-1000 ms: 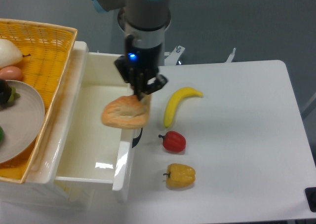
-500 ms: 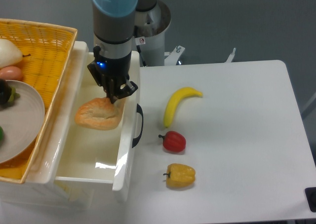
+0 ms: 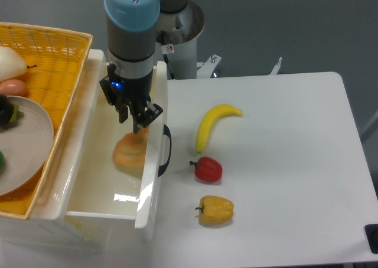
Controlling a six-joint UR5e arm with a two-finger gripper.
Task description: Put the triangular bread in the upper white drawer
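A curved yellow banana point(image 3: 214, 125), a red bell pepper point(image 3: 207, 169) and a yellow bell pepper point(image 3: 215, 210) lie apart on the white tabletop point(image 3: 283, 162); a yellow wicker basket point(image 3: 50, 61) holding a pale round plate point(image 3: 23, 144) stands at the left.

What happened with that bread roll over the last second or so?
The gripper carried the triangular bread leftward from above the front wall of the upper white drawer to inside it. The bread now sits lower, near the drawer's right wall, with the gripper just above it; whether it has let go is unclear. The banana, red pepper, yellow pepper and wicker basket stayed put.
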